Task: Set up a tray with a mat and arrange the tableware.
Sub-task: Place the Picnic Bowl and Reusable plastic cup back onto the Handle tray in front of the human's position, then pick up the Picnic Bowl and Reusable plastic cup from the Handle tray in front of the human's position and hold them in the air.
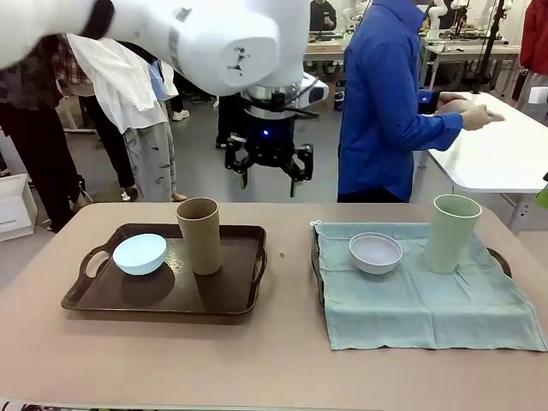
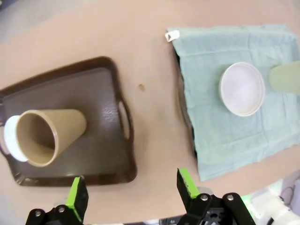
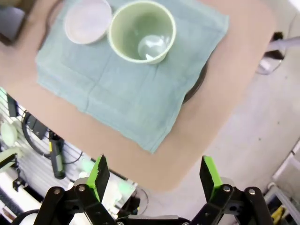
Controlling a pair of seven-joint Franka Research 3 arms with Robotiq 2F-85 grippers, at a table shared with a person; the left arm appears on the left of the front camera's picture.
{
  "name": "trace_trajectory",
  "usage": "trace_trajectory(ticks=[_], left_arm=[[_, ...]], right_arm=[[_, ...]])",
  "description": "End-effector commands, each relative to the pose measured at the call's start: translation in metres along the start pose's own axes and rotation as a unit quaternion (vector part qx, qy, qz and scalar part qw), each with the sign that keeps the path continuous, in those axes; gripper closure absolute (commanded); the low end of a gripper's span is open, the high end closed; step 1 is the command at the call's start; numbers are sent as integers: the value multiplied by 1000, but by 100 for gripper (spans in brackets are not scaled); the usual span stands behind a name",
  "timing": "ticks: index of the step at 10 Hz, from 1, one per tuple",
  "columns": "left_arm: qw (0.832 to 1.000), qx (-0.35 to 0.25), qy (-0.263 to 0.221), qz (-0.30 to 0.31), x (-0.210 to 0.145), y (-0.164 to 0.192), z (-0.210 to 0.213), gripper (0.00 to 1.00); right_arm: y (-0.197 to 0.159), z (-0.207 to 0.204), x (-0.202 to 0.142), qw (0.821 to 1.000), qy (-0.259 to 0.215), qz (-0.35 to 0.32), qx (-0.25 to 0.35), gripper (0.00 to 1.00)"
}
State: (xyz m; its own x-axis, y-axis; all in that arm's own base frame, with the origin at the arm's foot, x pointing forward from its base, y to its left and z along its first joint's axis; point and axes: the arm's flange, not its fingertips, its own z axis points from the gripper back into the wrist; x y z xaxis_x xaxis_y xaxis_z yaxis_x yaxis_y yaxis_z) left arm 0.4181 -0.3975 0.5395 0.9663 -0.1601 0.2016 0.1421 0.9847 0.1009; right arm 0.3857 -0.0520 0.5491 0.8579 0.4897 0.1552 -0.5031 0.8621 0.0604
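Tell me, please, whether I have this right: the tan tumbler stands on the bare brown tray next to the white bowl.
Not quite. The bowl next to the tan tumbler on the bare brown tray is the pale blue bowl, as the front view shows. The white bowl sits on the green mat.

Even overhead light is casting soft shadows under the tan tumbler [image 1: 199, 235]; near left arm [image 1: 214, 38] is blurring, wrist-view edges bowing.
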Motion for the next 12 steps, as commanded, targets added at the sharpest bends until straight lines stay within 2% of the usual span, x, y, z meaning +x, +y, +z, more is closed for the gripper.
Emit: trace_trajectory(ticks=[1,2,3,12], left_arm=[[1000,11,-12,12,-21,15,16,0],[1000,0,0,0,0,0,0,0],[1000,0,0,0,0,0,0,0],[1000,0,0,0,0,0,0,0]], right_arm=[[20,15,1,1000,12,-10,3,0],[23,14,4,999,-7,11,41,0],[15,11,-1,1000,3,-2,2,0],[15,11,-1,1000,3,-2,2,0]])
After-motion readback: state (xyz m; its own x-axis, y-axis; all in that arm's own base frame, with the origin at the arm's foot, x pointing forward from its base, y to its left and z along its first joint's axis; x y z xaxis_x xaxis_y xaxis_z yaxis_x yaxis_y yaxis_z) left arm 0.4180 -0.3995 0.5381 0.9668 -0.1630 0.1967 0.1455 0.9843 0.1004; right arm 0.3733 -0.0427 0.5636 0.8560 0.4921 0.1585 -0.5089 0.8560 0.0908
